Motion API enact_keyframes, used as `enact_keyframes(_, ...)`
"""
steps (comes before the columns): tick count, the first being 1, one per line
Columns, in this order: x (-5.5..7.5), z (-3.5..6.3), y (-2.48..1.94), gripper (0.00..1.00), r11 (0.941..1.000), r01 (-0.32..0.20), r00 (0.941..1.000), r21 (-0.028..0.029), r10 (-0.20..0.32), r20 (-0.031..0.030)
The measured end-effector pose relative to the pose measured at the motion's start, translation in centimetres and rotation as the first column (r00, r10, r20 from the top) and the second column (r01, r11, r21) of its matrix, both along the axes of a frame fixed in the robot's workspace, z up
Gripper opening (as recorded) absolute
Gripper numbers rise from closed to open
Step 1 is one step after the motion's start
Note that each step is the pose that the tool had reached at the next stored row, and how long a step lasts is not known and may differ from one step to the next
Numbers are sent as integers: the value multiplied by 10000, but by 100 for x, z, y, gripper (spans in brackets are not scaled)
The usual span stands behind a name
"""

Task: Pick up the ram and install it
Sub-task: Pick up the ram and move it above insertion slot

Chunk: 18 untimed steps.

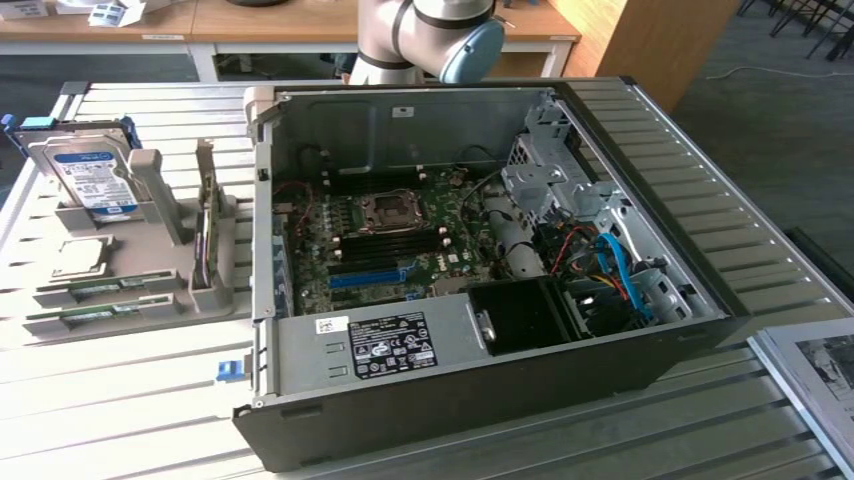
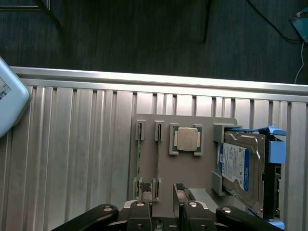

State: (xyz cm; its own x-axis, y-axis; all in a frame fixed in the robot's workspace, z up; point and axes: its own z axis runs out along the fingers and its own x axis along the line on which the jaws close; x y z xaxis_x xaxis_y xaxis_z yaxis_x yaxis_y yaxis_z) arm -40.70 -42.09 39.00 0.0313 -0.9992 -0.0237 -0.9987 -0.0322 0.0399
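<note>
One: Two long, thin green circuit-board sticks stand on edge in the grey plastic holder tray [image 1: 150, 268] [image 2: 190, 168]. The one next to the small square silver chip [image 1: 80, 258] [image 2: 186, 139] is the ram [image 1: 104, 286] [image 2: 157, 161]. The other green stick [image 1: 96, 315] [image 2: 139, 161] stands just beside it.

Two: Where is the tray?

One: It is on the silver ribbed metal worktop [image 1: 134, 400] [image 2: 72, 154]. In the exterior view it sits at nine o'clock from the big black open computer case [image 1: 467, 410]. Both sticks are at the tray's six o'clock end. The silver hard drive with the blue and white label [image 1: 91, 180] [image 2: 238, 166] stands at its twelve o'clock end.

Two: Does the robot have the ram?

One: No. In the wrist view the gripper [image 2: 161, 187] hangs above the tray. Its jaws are wide apart and hold nothing. The ram stands in its groove and nothing touches it.

Two: And the grey robot arm [image 1: 414, 35]?

One: In the exterior view it is at twelve o'clock, behind the case.

Two: What is inside the case?

One: A green motherboard [image 1: 454, 262] lies flat on the bottom. It has a square chip socket [image 1: 390, 208]. A bright blue plastic slot strip [image 1: 367, 277] sits at six o'clock from that socket. A silver metal box with a black label [image 1: 387, 345] is at the case's six o'clock side.
</note>
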Motion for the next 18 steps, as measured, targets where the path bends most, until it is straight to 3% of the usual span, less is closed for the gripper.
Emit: enact_keyframes(18, 0, -98, -1, 31, 10000, 0, 10000, 13, 0, 0)
